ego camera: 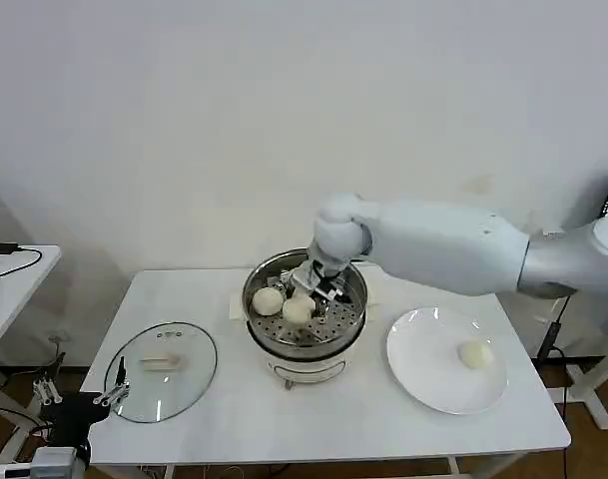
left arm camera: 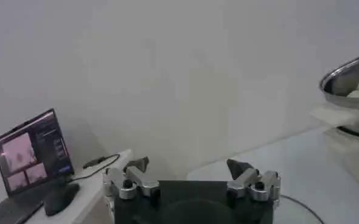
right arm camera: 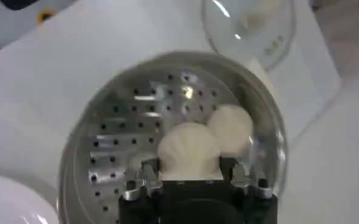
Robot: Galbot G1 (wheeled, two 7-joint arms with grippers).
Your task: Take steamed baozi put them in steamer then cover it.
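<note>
Steamer [ego camera: 305,317]: round steel pot on a white base, at the middle of the white table [ego camera: 333,419]; its perforated tray [right arm camera: 137,122] faces upward. The far part of the rim is hidden in the head view behind the right arm.

Baozi inside: two show on the tray in the head view, one [ego camera: 268,299] toward the robot's left, one [ego camera: 299,310] just beside it. From the right wrist view, the nearer bun [right arm camera: 188,149] sits between the fingers of the right gripper [right arm camera: 191,178], which closes on it at both sides; its underside is hidden by the gripper body. A second bun [right arm camera: 231,126] touches it behind. The buns are round, with no long axis to report.

Remaining baozi [ego camera: 473,354]: alone on the white plate [ego camera: 423,374], to the robot's right of the steamer, well apart from it.

Glass lid [ego camera: 164,371]: lying flat on the table to the robot's left of the steamer, its knob pale and hard to make out.

Left gripper [left arm camera: 191,173]: parked well above table height by the table's left corner, fingers spread wide, holding nothing. A laptop [left arm camera: 30,152] stands on a side table beyond it.
</note>
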